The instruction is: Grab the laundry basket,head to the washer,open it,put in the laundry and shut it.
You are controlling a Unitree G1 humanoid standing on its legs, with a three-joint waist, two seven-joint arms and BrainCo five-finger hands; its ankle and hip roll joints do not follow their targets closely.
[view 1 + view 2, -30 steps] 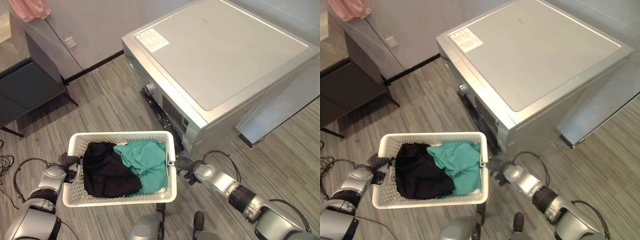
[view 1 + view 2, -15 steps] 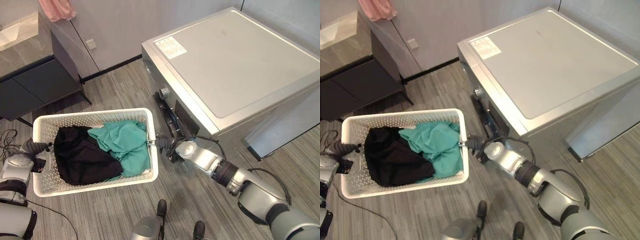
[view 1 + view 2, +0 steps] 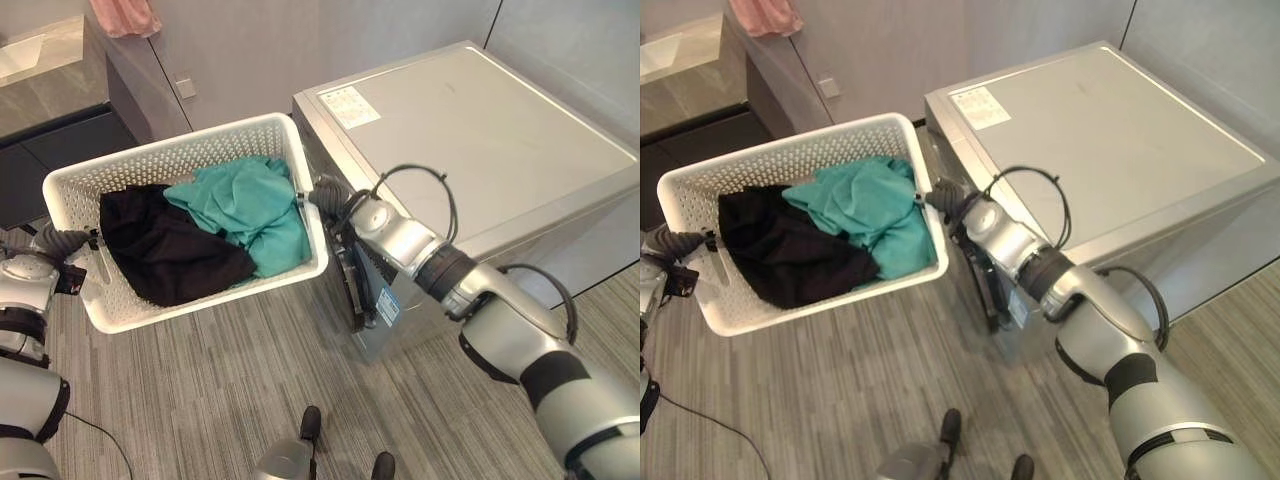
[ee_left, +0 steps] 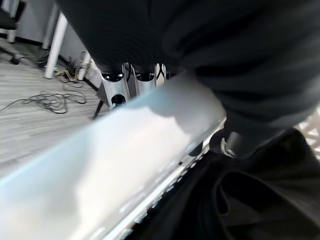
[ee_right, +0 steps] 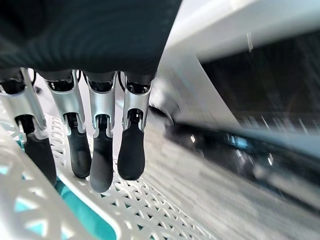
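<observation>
Moved: laundry basket now higher, right end beside the washer (black and teal clothes inside).
Left hand: fingers hooked over left rim.
Right hand: fingers curled on right rim.

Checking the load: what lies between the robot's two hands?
The white laundry basket with black and teal clothes, seen in both eye views.

- Floor: grey wood-look planks laid in narrow strips.
- Wall: light grey panels with vertical seams; a dark skirting strip runs along its foot.
- Socket: white plate, low on the wall.
- Cabinet: dark body, pale stone-look top, standing against the wall.
- Pink cloth: hangs above the cabinet.
- Light: even and diffuse.
</observation>
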